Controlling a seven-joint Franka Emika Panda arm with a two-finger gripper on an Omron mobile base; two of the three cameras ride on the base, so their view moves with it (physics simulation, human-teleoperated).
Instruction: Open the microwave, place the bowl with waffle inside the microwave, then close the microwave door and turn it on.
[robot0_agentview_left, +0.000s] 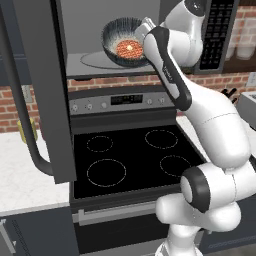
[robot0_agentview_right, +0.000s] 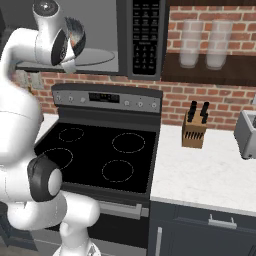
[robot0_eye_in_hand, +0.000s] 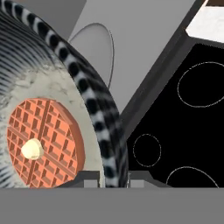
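step: carrying bowl (robot0_agentview_left: 122, 42) in | gripper (robot0_eye_in_hand: 114, 177): nipped narrow on the bowl's rim, one finger each side | waffle (robot0_agentview_left: 129, 48) rides inside | bowl tilted, probably just above the turntable (robot0_agentview_left: 95, 60) (contact unclear) | microwave door (robot0_agentview_left: 42, 90) swung wide for access

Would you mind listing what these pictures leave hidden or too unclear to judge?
- Left base view: the arm covers the bowl's right rim, hiding the gripper's hold.
- Right base view: the wrist covers most of the bowl, and the waffle with it.
- Both base views: the microwave keypad labels are too small to read.
- Hand view: the bowl's far side is cut off by the left edge; the gripper straddles its rim.
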